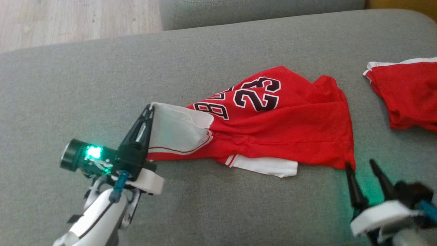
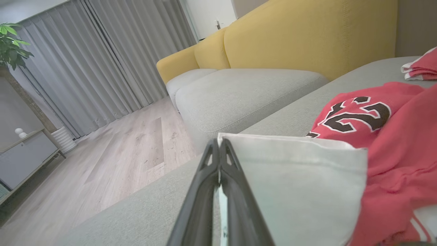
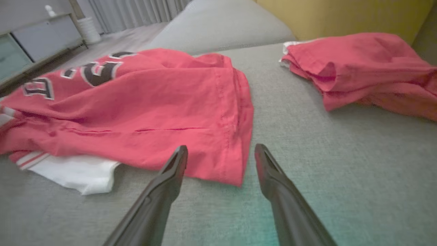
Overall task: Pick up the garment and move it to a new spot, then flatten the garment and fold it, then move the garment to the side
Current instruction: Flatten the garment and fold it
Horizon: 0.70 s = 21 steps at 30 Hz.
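Grey sofa [image 1: 239, 205] bears the jersey [image 1: 290, 126], lettering [image 1: 218, 109] partly hidden.

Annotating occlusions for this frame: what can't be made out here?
- Head view: lettering beside the 23 on the jersey is bunched under its own folds and the white sleeve.
- Left wrist view: left gripper shut on that sleeve; its fingers hide how much cloth is pinched.
- Head view: second red garment cut off by the right edge.
- Head view: unclear whether the open right gripper touches the jersey hem.
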Tool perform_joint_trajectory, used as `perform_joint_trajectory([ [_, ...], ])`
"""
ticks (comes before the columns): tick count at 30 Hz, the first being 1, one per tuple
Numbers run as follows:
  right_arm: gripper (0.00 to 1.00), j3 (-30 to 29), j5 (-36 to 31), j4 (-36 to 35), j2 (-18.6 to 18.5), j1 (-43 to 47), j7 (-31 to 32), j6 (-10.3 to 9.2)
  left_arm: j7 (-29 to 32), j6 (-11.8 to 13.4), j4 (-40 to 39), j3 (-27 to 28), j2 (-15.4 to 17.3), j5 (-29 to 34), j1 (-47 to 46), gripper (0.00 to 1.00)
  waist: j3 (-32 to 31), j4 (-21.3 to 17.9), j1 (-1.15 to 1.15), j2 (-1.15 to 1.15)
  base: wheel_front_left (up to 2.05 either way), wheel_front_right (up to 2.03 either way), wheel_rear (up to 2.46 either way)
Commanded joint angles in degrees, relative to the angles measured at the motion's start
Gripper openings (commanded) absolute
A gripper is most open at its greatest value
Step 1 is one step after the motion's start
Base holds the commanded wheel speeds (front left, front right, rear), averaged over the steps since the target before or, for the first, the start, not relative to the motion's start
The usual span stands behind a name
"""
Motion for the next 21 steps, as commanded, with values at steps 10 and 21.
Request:
perform_joint_trajectory([
  [10, 1.00, 8.52, 15.26, 4.97, -11.05, -14.49, 14.94, -0.04, 1.83, 1.50, -6.85, 3.32, 3.65, -0.13, -1.00, 0.00, 1.75, 0.55, 0.00, 0.00, 0.00, 0.00, 0.00],
  [21, 0.43, 14.22, 20.19, 10.30, -13.05, -17.98, 16.16, -0.04, 1.96, 1.75, -7.32, 2.72, 3.58, -0.46, -1.15, 0.00, 2.23, 1.96, 0.00, 0.00, 0.00, 0.00, 0.00],
])
